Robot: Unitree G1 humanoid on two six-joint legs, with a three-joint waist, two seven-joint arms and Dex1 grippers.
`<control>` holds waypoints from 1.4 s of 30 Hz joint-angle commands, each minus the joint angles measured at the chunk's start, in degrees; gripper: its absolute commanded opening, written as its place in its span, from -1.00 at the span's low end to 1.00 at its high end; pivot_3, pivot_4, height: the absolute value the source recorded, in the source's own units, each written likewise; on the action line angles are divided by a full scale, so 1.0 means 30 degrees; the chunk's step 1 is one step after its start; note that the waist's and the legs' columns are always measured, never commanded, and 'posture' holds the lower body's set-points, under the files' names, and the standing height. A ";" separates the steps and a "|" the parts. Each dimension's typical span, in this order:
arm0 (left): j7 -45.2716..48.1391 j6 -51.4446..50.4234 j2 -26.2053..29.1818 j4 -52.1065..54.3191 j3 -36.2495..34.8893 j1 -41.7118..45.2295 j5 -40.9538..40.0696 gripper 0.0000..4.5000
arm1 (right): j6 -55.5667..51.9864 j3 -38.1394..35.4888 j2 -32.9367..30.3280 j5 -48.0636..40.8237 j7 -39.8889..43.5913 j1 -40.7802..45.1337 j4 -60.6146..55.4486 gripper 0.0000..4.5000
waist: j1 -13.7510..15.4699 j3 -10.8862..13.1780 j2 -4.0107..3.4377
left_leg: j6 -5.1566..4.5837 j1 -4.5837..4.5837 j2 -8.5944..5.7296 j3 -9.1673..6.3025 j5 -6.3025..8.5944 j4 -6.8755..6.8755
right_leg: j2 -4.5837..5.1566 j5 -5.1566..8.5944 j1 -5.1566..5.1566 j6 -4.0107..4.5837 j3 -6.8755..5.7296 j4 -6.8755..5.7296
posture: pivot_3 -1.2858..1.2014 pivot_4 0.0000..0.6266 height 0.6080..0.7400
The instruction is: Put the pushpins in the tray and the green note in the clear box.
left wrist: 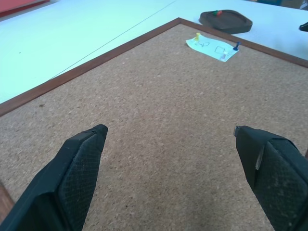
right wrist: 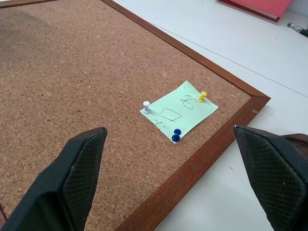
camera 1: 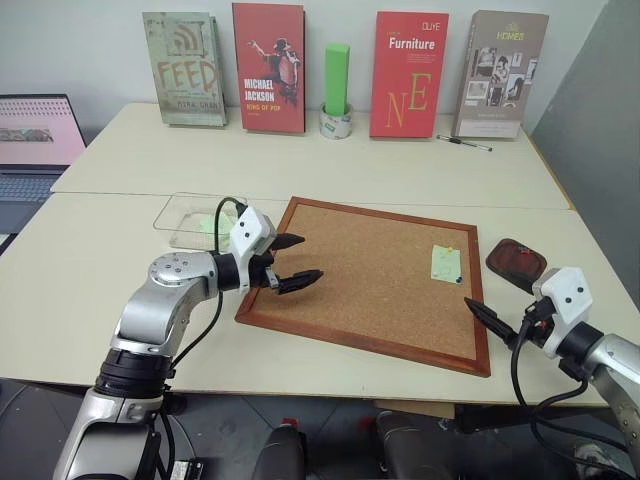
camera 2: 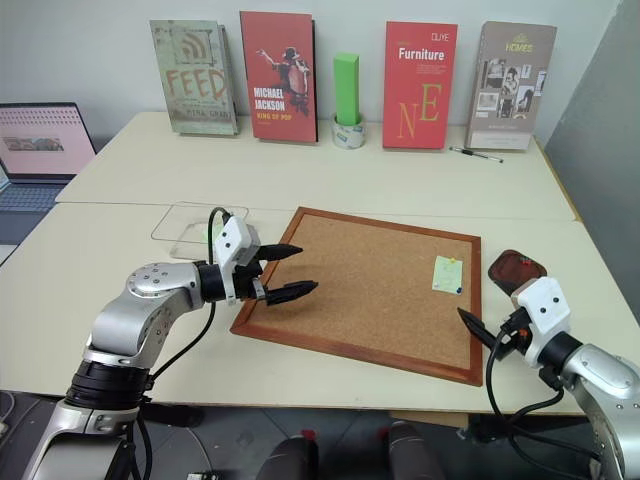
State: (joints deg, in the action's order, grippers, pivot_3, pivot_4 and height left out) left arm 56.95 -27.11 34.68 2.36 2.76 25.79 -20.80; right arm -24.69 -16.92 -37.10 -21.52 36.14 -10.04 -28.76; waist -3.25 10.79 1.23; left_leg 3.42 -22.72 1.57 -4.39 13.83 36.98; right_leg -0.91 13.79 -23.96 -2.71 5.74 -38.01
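Note:
The green note (right wrist: 179, 112) lies on the right part of the cork board (camera 1: 370, 270), held by three pushpins: yellow (right wrist: 203, 96), blue (right wrist: 176, 136) and white (right wrist: 147, 106). The dark reddish tray (camera 1: 497, 262) sits on the table just right of the board, with small red and green bits inside. The clear box (camera 1: 175, 215) stands off the board's left edge with a pale green slip in it. My left gripper (camera 1: 312, 257) hovers open over the board's left side. My right gripper (camera 1: 478, 310) is open at the board's near right corner, pointing toward the note.
Several books stand along the back wall, with a tall green block (camera 1: 337, 78) on a tape roll between them. A pen (camera 1: 463, 143) lies at the back right. A laptop (camera 1: 35, 150) sits at the far left. A grey panel rises on the right.

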 commanded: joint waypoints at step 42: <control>0.0995 0.3388 -0.4585 -0.5131 0.4117 0.4361 0.2507 -0.61 | -0.2163 0.0764 0.0569 -0.0175 -0.1883 0.0385 -0.1699 1.00 | 0.0008 -0.0001 -0.0001 | -0.0001 -0.0007 -0.0018 -0.0005 0.0000 0.0006 | -0.0001 -0.0035 0.0010 -0.0061 0.0008 0.0008 | 0.03 -0.52 1.00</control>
State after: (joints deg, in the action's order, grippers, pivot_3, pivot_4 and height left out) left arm 59.52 -19.05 21.56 -11.98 15.26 37.71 -13.93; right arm -30.03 -14.22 -35.60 -21.33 31.73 -10.37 -31.43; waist -3.22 10.78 1.23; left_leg 3.41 -22.74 1.51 -4.41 13.83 36.99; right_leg -0.91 13.68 -23.93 -2.90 5.76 -37.99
